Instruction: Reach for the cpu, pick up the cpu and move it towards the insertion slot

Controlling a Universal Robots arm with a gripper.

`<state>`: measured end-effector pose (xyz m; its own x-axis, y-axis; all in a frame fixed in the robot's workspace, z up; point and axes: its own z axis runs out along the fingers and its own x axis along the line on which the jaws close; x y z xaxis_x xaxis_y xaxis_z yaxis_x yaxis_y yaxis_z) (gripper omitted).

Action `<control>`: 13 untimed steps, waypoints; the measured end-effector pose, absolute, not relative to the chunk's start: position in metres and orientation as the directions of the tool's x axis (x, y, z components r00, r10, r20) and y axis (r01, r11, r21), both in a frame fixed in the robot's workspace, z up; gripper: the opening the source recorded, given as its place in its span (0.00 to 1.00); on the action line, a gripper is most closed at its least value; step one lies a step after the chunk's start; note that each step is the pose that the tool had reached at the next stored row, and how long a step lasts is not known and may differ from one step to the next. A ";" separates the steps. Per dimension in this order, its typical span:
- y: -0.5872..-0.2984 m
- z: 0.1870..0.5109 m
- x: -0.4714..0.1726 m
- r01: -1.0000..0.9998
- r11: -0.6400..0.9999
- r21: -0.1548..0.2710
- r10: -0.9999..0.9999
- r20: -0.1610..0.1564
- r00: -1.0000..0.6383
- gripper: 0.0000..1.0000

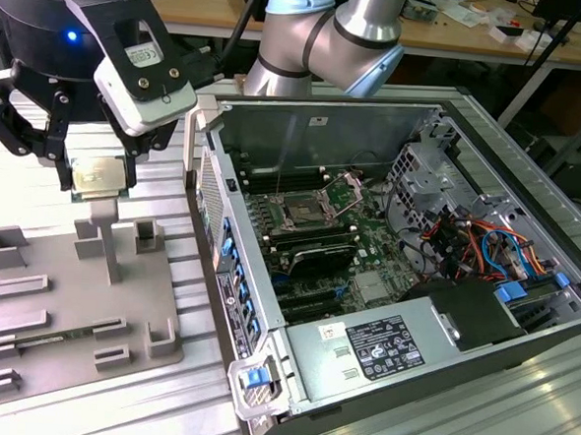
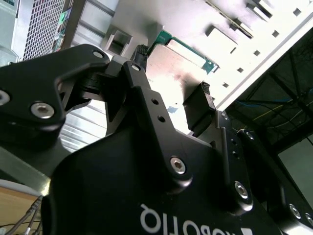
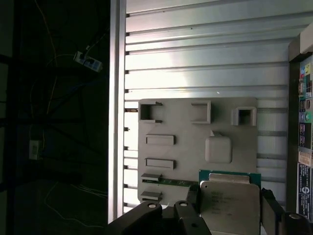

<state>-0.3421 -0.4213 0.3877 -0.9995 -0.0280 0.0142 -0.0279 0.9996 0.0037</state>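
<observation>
Gripper state: the gripper (image 1: 96, 171) is narrowed onto the cpu (image 1: 100, 179), which sits clamped between the two black fingers.
Grip detail: in the second wrist view the gripper (image 2: 171, 81) has one finger (image 2: 198, 107) pressed on each of two opposite edges of the cpu (image 2: 176, 68), whose flat silvery face lies between them.
Cpu place: upper left of the exterior view, directly under the gripper body, level, silvery side up.
Cpu and tray: it hangs over the far part of the grey tray (image 1: 68, 303), just above a raised block (image 1: 98, 223). In the first wrist view the gripper (image 3: 230, 208) holds the cpu (image 3: 230, 198), and the tray (image 3: 181, 122) shows its square pad (image 3: 217, 149) bare beside the chip.
Insertion slot: the insertion slot (image 1: 303, 215) sits near the centre of the exterior view, on the green motherboard (image 1: 367, 252) inside the open computer case (image 1: 316, 116).
Cpu to slot: well apart, with the case's side wall between them; the cpu is on the exterior view's left of the slot.
Surface: the tray and case rest on a ribbed metal table (image 1: 476, 416).
</observation>
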 end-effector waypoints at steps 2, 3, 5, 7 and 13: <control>-0.421 0.388 -0.341 -0.028 1.000 0.004 -0.028 0.014 -1.000 0.55; -0.421 0.388 -0.341 -0.028 1.000 0.004 -0.028 0.014 -1.000 0.55; -0.421 0.388 -0.341 -0.028 1.000 0.004 -0.028 0.014 -1.000 0.55; -0.421 0.388 -0.340 -0.028 1.000 0.004 -0.028 0.014 -1.000 0.55; -0.421 0.388 -0.338 -0.028 1.000 0.004 -0.028 0.014 -1.000 0.55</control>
